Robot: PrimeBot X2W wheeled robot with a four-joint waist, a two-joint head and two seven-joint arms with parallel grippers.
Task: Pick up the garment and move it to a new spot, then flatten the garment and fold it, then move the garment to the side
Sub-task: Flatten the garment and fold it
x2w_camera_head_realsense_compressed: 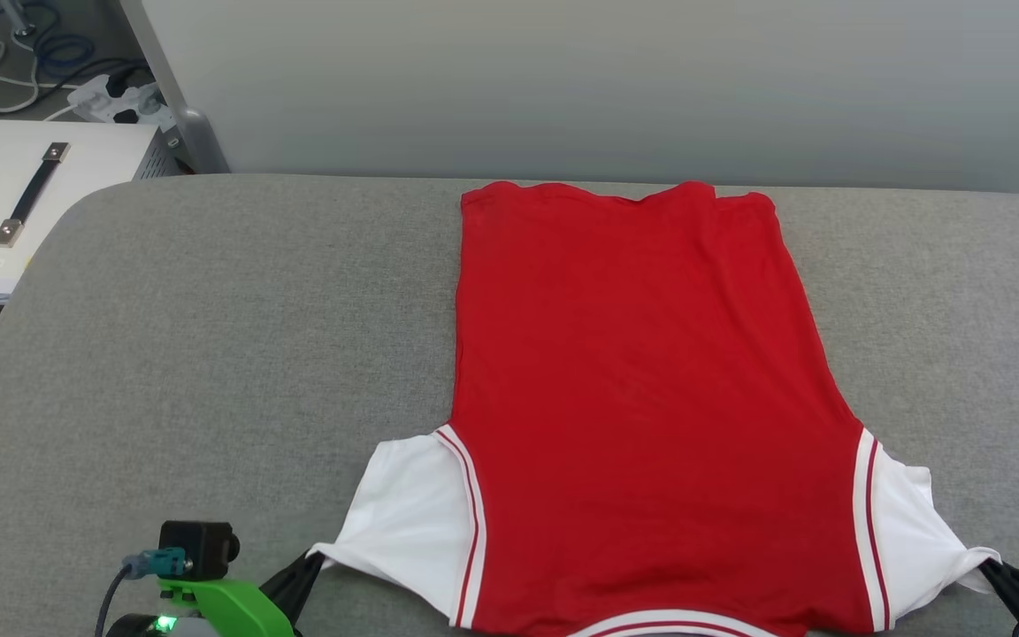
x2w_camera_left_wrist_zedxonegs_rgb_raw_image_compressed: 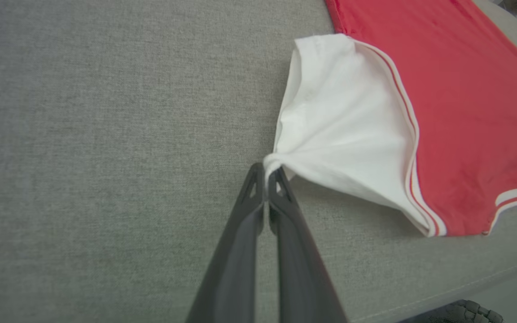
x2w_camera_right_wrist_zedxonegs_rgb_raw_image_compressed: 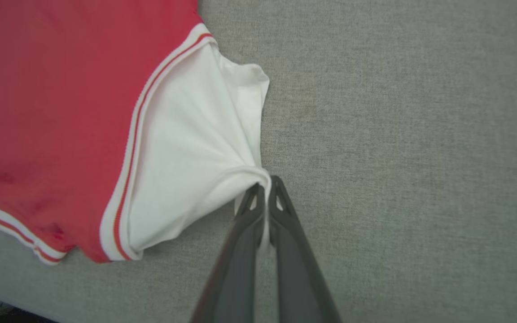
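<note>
Grey pad (x2w_camera_head_realsense_compressed: 209,354) carries a soft, light shirt (x2w_camera_head_realsense_compressed: 642,398); my left gripper (x2w_camera_left_wrist_zedxonegs_rgb_raw_image_compressed: 266,172) and right gripper (x2w_camera_right_wrist_zedxonegs_rgb_raw_image_compressed: 265,185) clench its sleeves (x2w_camera_left_wrist_zedxonegs_rgb_raw_image_compressed: 339,116) at the tips.

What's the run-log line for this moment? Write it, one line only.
phase: flatten | garment: spread on grey surface, plain side up | left end effector: shut on left sleeve | right end effector: shut on right sleeve

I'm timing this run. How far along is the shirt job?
Done: the shirt lies spread flat on the grey surface. In hand: the left gripper and right gripper each pinch a white sleeve tip. Left: folding it and moving it aside.
</note>
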